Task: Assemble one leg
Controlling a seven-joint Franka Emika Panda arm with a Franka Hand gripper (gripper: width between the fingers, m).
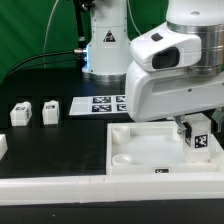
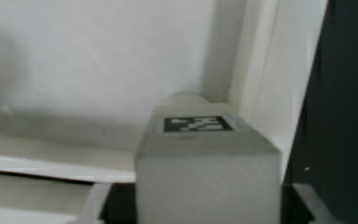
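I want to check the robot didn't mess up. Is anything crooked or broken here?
Nothing looks broken or spilled. The gripper holds one leg upright over the tray's corner on the exterior view's right. Two spare legs stand neatly beside the marker board.

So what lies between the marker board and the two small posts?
Nothing: bare black table separates the marker board from the posts, in the exterior view.
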